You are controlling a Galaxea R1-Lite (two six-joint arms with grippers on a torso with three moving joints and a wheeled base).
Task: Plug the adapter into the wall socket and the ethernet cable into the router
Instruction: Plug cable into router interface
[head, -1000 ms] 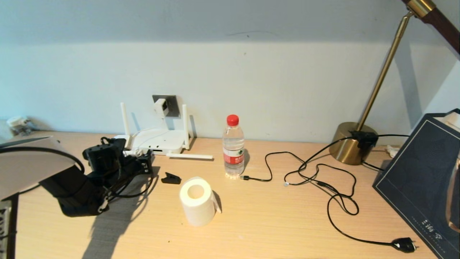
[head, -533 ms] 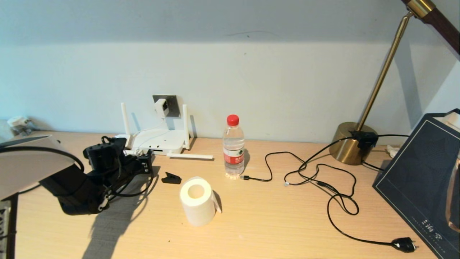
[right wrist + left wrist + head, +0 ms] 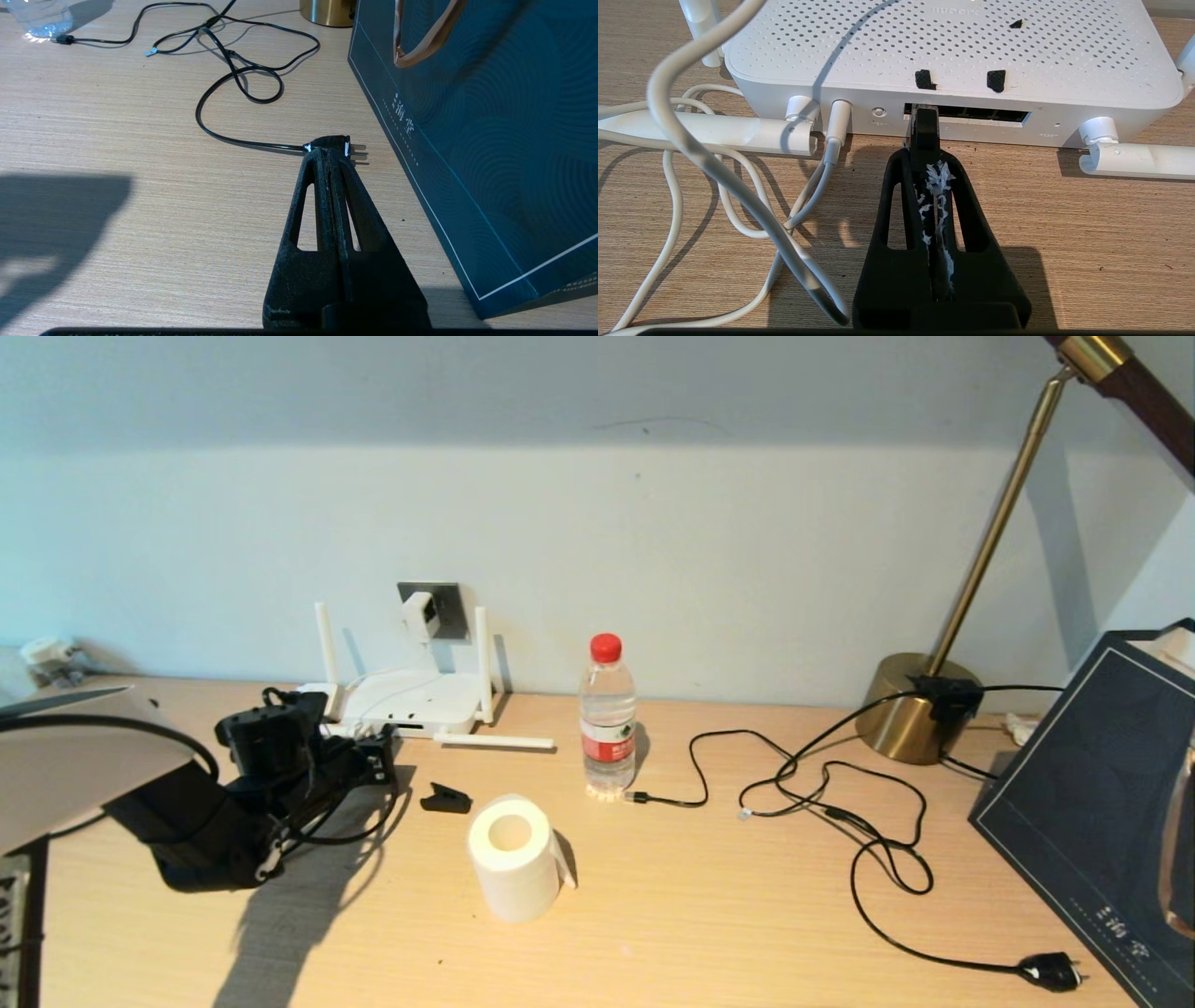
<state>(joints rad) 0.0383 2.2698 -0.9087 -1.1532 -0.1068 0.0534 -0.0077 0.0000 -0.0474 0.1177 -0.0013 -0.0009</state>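
Observation:
The white router (image 3: 411, 705) lies against the wall, under the grey wall socket (image 3: 441, 607). The white adapter (image 3: 419, 614) sits in that socket, and its thin white cord (image 3: 691, 154) runs down to the router. My left gripper (image 3: 381, 758) is at the router's (image 3: 952, 46) port edge. In the left wrist view, the left gripper (image 3: 926, 156) is shut on the ethernet cable's black connector boot (image 3: 924, 128), whose tip sits in the end port of the dark row (image 3: 985, 114). My right gripper (image 3: 329, 151) hangs shut and empty low over the table, out of the head view.
A paper roll (image 3: 509, 859), a small black clip (image 3: 444, 798) and a water bottle (image 3: 607, 723) stand mid-table. A thin black cord (image 3: 878, 821) with a black plug (image 3: 334, 142) lies on the right. Further right are the brass lamp base (image 3: 920, 707) and a blue bag (image 3: 1102, 812).
The left arm has shifted very slightly while its gripper stays at the router's port edge. Nothing else has moved.

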